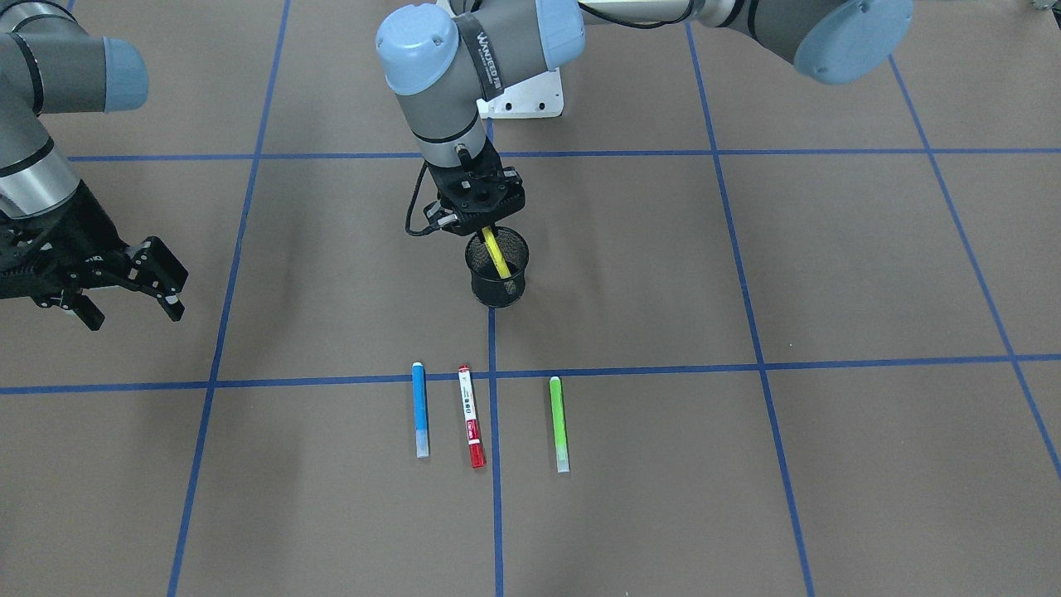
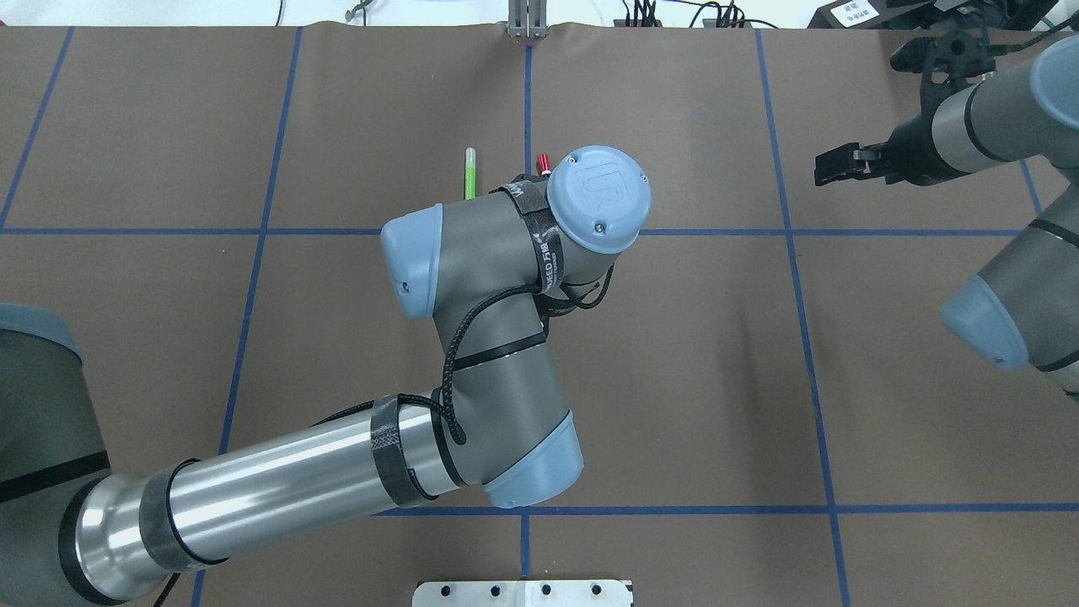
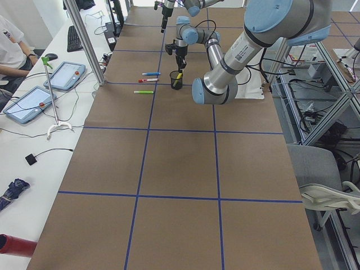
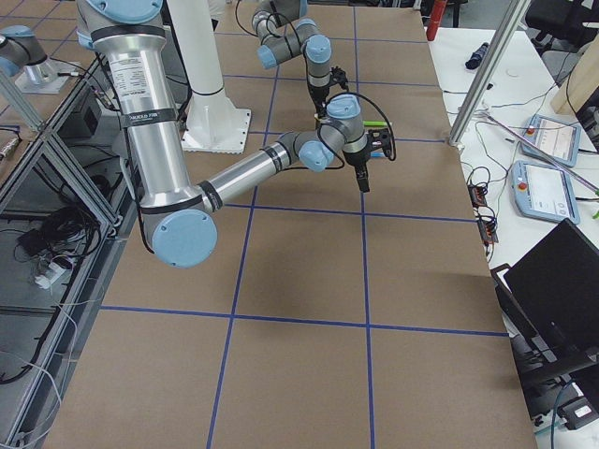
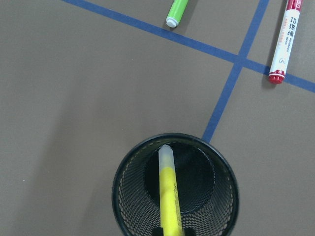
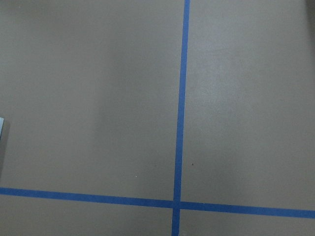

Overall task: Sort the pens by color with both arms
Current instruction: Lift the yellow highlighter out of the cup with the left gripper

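Three pens lie flat on the table out beyond the left gripper's (image 1: 487, 230) fingertips: the lime green pen (image 1: 559, 423), the red-and-white pen (image 1: 470, 417) and the blue pen (image 1: 420, 410). Directly beneath that gripper the yellow pen (image 1: 496, 253) slants into the black mesh cup (image 1: 497, 290), its top end apparently pinched between the closed fingers. The right gripper (image 1: 133, 308) hangs spread and empty, well off to the side. Let go at this tilt, the pen could lean hard on the rim and tip the light cup. It could also snag a finger and ride back out.
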{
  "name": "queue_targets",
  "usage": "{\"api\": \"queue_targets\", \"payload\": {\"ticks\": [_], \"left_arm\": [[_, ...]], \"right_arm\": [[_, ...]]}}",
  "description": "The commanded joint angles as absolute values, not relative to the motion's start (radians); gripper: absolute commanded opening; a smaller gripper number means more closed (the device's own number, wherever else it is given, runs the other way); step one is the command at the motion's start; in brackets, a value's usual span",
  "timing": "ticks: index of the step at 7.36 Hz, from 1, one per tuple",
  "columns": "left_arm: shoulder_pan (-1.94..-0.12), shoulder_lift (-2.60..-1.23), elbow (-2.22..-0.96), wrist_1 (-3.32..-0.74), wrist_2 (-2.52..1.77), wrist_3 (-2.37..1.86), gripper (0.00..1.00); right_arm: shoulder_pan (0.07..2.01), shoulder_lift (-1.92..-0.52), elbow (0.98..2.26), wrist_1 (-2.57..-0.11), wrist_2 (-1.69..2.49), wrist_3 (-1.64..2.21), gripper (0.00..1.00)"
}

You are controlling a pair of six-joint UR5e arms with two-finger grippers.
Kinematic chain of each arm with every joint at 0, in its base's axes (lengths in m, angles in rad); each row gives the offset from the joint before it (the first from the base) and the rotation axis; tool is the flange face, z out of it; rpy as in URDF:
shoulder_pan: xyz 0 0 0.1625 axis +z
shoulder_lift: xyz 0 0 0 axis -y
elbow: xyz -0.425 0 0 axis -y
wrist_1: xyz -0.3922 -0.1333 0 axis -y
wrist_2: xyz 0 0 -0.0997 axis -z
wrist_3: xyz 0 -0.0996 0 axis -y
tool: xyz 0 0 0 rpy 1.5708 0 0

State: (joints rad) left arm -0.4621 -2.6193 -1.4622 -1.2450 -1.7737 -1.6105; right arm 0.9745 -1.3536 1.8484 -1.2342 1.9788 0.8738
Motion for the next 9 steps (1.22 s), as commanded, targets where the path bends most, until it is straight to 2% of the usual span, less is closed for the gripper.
{"api": "queue_targets", "payload": {"ticks": [1, 6, 9], "left_arm": [[-0.463, -2.608, -1.541, -1.189, -1.775, -1.602, 0.00], [-0.475, -2.500, -1.874, -1.143, -1.776, -1.582, 0.00], [-0.595, -2.472, -1.913, -1.152, -1.750, -1.446, 0.00]], "right_arm": [[0.974, -1.351, 1.848, -1.235, 1.979, 0.874, 0.98], [0.974, -1.344, 1.850, -1.233, 1.979, 0.884, 0.98], [0.973, -1.335, 1.852, -1.233, 1.976, 0.887, 0.98]]}}
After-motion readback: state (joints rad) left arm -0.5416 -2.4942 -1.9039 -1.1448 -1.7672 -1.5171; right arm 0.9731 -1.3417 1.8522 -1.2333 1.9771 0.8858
